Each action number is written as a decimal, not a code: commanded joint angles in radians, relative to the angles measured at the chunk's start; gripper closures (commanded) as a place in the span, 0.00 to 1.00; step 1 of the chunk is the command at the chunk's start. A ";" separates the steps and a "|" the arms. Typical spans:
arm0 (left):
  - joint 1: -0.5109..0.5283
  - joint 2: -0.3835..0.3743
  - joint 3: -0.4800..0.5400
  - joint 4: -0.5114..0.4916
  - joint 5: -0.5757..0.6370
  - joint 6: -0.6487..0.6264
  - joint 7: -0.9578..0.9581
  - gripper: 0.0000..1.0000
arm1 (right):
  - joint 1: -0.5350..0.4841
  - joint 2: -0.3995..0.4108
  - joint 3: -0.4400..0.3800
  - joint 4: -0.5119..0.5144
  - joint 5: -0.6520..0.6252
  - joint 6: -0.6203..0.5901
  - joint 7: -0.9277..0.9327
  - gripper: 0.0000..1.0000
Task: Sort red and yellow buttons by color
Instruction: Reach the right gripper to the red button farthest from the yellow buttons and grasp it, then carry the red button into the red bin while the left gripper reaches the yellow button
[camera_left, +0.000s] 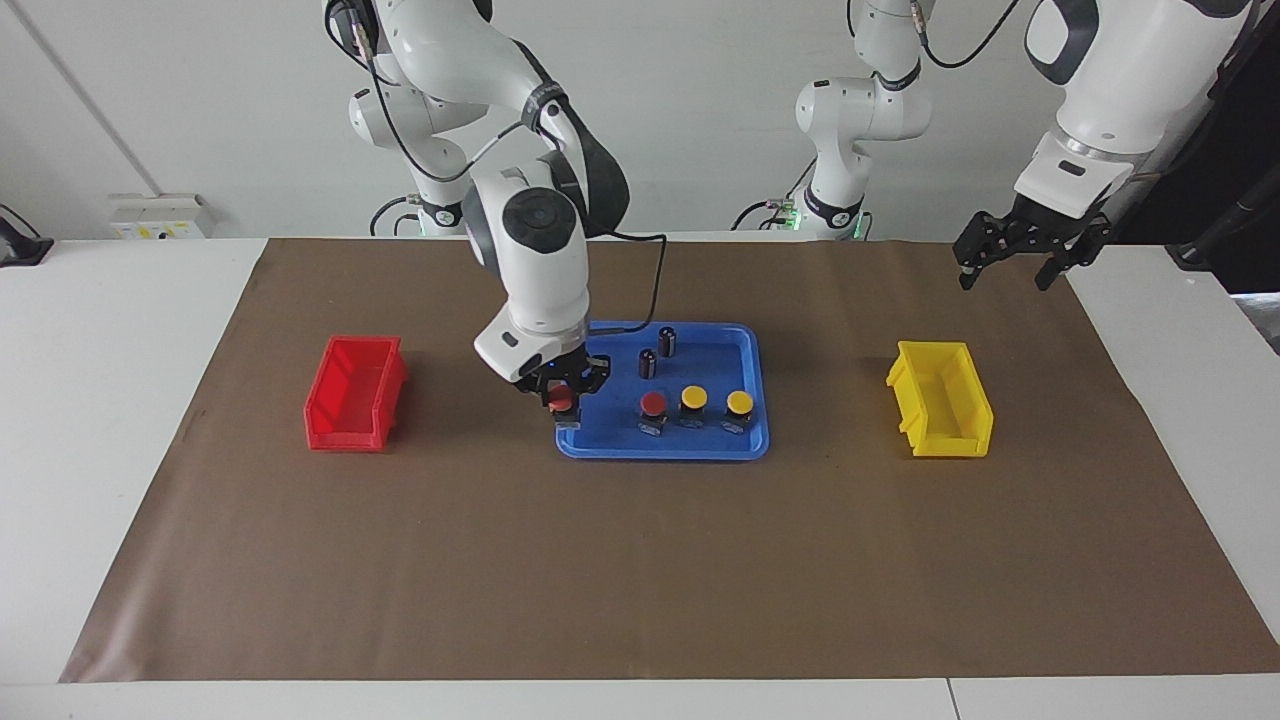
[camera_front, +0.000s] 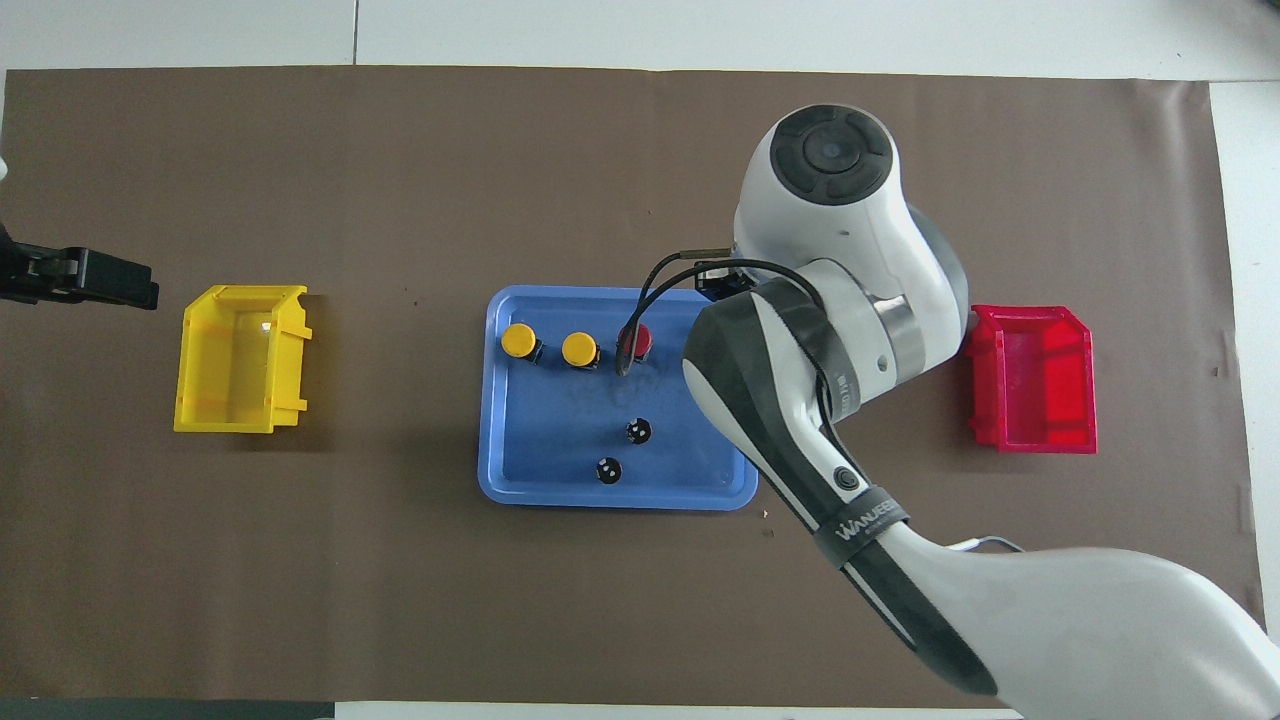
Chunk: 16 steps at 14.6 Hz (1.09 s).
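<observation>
My right gripper (camera_left: 562, 392) is shut on a red button (camera_left: 562, 401) and holds it well above the edge of the blue tray (camera_left: 662, 453) at the right arm's end. In the overhead view the right arm hides this button. One red button (camera_left: 652, 404) and two yellow buttons (camera_left: 694, 398) (camera_left: 740, 403) stand in a row in the tray. They also show in the overhead view: the red button (camera_front: 638, 341) and the yellow buttons (camera_front: 579, 349) (camera_front: 518, 341). My left gripper (camera_left: 1005, 268) waits open in the air near the yellow bin (camera_left: 940, 412).
Two dark cylinders (camera_left: 667, 341) (camera_left: 648, 363) stand in the tray, nearer to the robots than the buttons. An empty red bin (camera_left: 355, 393) sits toward the right arm's end and the empty yellow bin toward the left arm's end. A brown mat (camera_left: 640, 560) covers the table.
</observation>
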 joint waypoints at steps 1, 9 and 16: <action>-0.157 -0.079 -0.022 -0.346 -0.006 0.340 -0.218 0.00 | -0.188 -0.183 0.007 -0.160 0.015 -0.078 -0.238 0.95; -0.385 0.168 -0.022 -0.344 0.011 0.523 -0.524 0.08 | -0.468 -0.371 0.007 -0.643 0.015 0.292 -0.619 0.95; -0.383 0.262 -0.022 -0.310 0.034 0.608 -0.529 0.28 | -0.457 -0.419 0.007 -0.775 0.010 0.376 -0.637 0.95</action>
